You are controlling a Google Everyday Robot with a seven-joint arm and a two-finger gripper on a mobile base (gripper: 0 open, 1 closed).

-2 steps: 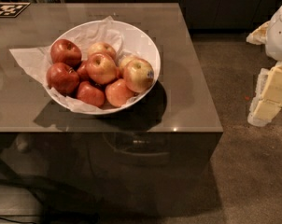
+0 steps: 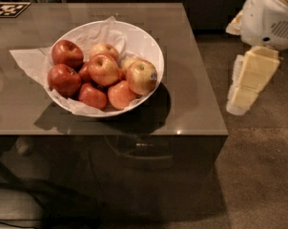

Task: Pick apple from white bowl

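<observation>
The apple's (image 2: 140,76) dark sticker (image 2: 155,75) is unreadable. Your claw (image 2: 241,98) hangs beyond the tabletop's (image 2: 196,99) right edge, well apart from the white bowl (image 2: 140,36); it is fully open.

Arm housing (image 2: 270,15): white, rounded, with a vented grille panel; fills the upper right corner of the camera view and is cut off by the top and right edges.

Gripper (image 2: 242,97): cream-coloured, blocky, in stepped segments. It hangs just below the housing at the right of the view, slanting down and to the left, tip lowest. It holds nothing.
</observation>
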